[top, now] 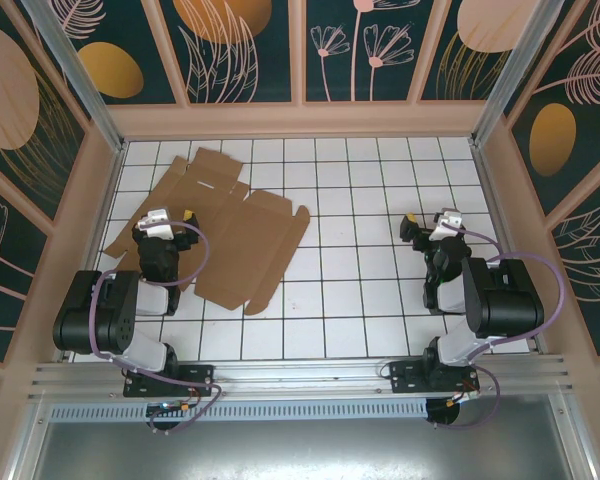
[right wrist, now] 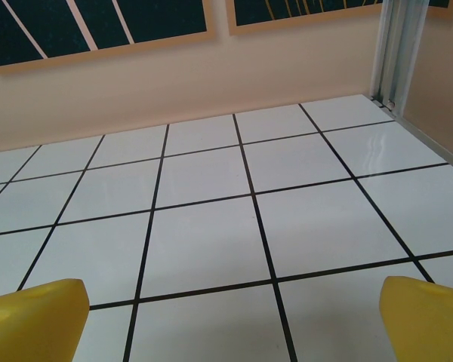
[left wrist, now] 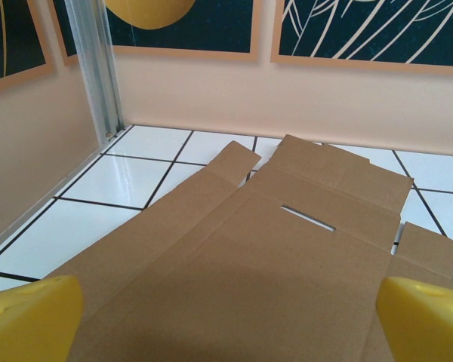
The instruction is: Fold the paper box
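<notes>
Paper box: the paper box (top: 230,235) lies flat as an open brown cardboard sheet on the left half of the table, reaching from the near left toward the far-left corner and set at a slant to the tile lines.
Box detail: from the left wrist, the paper box (left wrist: 249,256) shows creases, side flaps and a narrow slot (left wrist: 308,218) cut through one far panel.
Left claw: the left gripper (top: 170,216) sits over the near-left edge of the sheet and points to the far wall.
Left claw state: from the left wrist, the left gripper (left wrist: 226,320) is spread wide with nothing between its yellow fingertips (left wrist: 30,317), and cardboard lies below the gap. The tips do not touch it.
Right claw: the right gripper (top: 438,224) is on the right side of the table, well apart from the box.
Right claw state: from the right wrist, the right gripper (right wrist: 226,320) is spread wide too, its yellow fingertips (right wrist: 426,317) over bare tiles, holding nothing.
Table: the table (top: 360,290) has white glossy tiles with black grid lines.
Surround: peach walls (right wrist: 211,90) carry dark panels with a leaf pattern, and a metal post (left wrist: 94,68) stands in the far-left corner.
</notes>
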Motion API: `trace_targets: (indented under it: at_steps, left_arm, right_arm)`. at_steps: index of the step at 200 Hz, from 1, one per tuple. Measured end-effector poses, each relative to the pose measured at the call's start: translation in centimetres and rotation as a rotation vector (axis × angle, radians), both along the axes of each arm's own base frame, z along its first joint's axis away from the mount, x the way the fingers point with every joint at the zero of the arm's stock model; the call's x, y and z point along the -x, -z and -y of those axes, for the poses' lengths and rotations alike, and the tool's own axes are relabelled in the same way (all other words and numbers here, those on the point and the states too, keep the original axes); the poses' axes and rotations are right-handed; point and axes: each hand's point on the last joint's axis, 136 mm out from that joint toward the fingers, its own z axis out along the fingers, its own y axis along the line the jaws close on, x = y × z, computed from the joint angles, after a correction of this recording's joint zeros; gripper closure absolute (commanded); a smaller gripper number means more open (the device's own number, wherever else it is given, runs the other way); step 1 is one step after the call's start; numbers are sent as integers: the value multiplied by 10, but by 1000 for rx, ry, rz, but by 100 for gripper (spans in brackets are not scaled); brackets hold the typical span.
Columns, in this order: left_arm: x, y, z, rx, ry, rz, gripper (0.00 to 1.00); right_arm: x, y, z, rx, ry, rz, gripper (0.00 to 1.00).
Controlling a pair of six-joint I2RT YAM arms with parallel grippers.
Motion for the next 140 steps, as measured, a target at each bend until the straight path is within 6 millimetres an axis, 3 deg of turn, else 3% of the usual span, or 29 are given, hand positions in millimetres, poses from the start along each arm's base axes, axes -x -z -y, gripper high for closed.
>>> trace_targets:
  at_steps: [140]
  left_arm:
    - [0, 0, 0, 0, 0, 0, 1]
  right_arm:
    - [0, 0, -2, -4, -13, 2, 1]
